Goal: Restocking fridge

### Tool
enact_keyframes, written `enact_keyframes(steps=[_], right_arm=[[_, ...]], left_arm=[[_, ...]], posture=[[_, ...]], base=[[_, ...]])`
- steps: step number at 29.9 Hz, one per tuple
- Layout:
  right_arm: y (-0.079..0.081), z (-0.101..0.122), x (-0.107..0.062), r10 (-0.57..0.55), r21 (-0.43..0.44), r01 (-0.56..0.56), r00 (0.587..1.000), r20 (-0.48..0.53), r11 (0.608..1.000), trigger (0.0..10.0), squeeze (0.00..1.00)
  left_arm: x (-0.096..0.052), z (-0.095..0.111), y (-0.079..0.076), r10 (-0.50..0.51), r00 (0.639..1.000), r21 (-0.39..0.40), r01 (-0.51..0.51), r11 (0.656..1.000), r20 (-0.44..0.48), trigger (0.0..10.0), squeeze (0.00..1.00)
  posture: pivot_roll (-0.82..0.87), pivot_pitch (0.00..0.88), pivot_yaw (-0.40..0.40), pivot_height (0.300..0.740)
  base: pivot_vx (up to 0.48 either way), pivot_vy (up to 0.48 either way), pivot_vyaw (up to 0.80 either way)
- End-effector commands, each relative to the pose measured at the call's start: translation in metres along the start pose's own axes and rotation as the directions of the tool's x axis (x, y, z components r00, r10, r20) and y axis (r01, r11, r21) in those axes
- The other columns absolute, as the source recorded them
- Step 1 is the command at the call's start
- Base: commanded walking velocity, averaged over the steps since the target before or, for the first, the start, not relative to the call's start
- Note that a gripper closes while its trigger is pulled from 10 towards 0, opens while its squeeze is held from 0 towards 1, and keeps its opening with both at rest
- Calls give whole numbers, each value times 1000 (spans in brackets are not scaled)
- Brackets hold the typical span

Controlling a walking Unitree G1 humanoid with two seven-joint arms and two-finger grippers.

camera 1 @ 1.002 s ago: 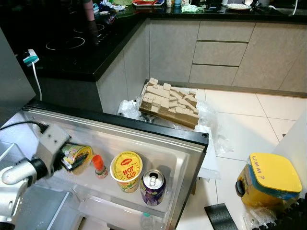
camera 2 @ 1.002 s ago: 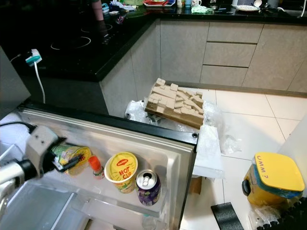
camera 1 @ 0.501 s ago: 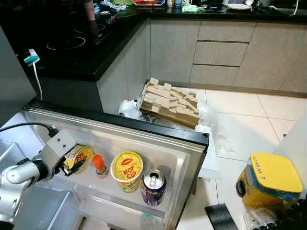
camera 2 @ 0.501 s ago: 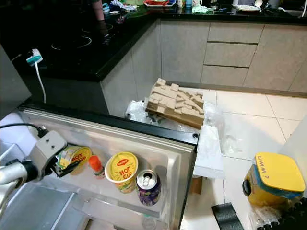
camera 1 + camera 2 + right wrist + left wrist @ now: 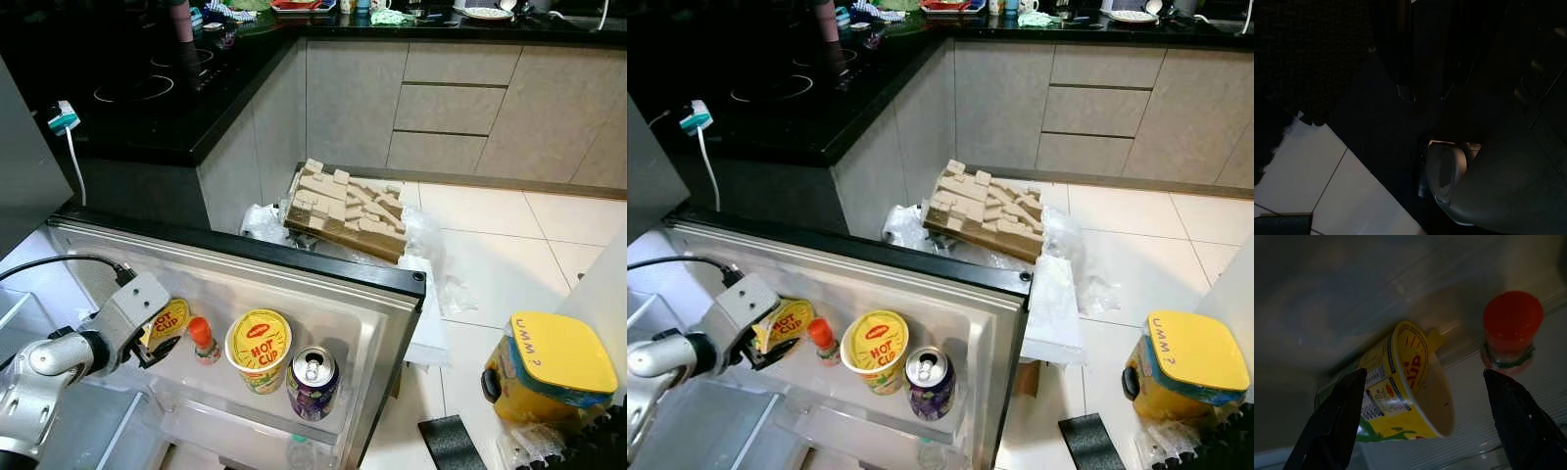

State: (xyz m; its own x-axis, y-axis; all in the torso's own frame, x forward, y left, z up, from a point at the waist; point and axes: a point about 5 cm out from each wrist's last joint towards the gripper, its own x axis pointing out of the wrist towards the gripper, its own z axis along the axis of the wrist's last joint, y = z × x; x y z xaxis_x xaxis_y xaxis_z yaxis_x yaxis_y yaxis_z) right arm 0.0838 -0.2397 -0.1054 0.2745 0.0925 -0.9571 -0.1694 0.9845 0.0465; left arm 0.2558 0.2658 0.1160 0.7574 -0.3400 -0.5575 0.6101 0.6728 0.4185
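Door shelf (image 5: pixel 323 323): bottle (image 5: pixel 203 339) beside cup (image 5: pixel 162 324); left claw (image 5: pixel 1425 426) spread

A yellow paper noodle cup (image 5: pixel 167 320) lies tilted on the white fridge door shelf (image 5: pixel 367 338), beside a small red-capped bottle (image 5: pixel 203 339), an upright yellow noodle cup (image 5: pixel 259 350) and a purple drink can (image 5: pixel 313 382).

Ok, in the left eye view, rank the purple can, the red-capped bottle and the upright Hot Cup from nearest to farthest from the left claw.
1. Red-capped bottle, just right of the left claw.
2. Upright Hot Cup, mid-shelf.
3. Purple can, farthest right on the door shelf.
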Motion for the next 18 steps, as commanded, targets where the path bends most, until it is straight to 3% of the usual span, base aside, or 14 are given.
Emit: enact_keyframes(steps=[1, 4, 5, 6, 7, 8, 9, 10, 18], right_arm=[[3, -1, 1, 5, 7, -5, 1000, -4, 1000, 10000, 0], [3, -1, 1, 4, 8, -4, 1000, -4, 1000, 10000, 0], [3, -1, 1, 5, 8, -5, 1000, -4, 1000, 10000, 0], [3, -1, 1, 5, 8, -5, 1000, -4, 1000, 10000, 0], [3, -1, 1, 5, 9, -5, 1000, -4, 1000, 10000, 0], [3, -1, 1, 5, 9, -5, 1000, -4, 1000, 10000, 0], [3, -1, 1, 5, 9, -5, 1000, -4, 1000, 10000, 0], [3, -1, 1, 5, 9, -5, 1000, -4, 1000, 10000, 0], [3, -1, 1, 5, 8, -5, 1000, -4, 1000, 10000, 0]], left_arm=[[1, -3, 3, 22, 999, 36, -20, 999, -48, 10000, 0], [3, -10, 4, 45, 995, 51, -41, 998, -90, 10000, 0], [3, -12, 4, 48, 993, 59, -42, 997, -108, 9137, 0], [3, -14, 5, 52, 992, 64, -45, 997, -117, 5137, 0], [3, -14, 5, 56, 991, 67, -48, 997, -123, 5137, 0], [3, -14, 5, 59, 991, 65, -52, 997, -122, 3843, 0], [3, -15, 6, 64, 990, 66, -56, 996, -123, 1255, 0], [3, -14, 6, 69, 990, 65, -62, 996, -121, 0, 0], [6, -12, 5, 68, 992, 61, -61, 996, -110, 0, 0]], posture=[[-35, 0, 13, 740], [-35, 0, 13, 740], [-39, 0, 15, 740], [-39, 0, 15, 740], [-39, 0, 15, 740], [-39, 0, 15, 740], [-39, 0, 15, 740], [-39, 0, 15, 740], [-39, 0, 14, 740]], base=[[0, 0, 0], [0, 0, 0], [0, 0, 0], [0, 0, 0], [0, 0, 0], [0, 0, 0], [0, 0, 0], [0, 0, 0], [0, 0, 0]])
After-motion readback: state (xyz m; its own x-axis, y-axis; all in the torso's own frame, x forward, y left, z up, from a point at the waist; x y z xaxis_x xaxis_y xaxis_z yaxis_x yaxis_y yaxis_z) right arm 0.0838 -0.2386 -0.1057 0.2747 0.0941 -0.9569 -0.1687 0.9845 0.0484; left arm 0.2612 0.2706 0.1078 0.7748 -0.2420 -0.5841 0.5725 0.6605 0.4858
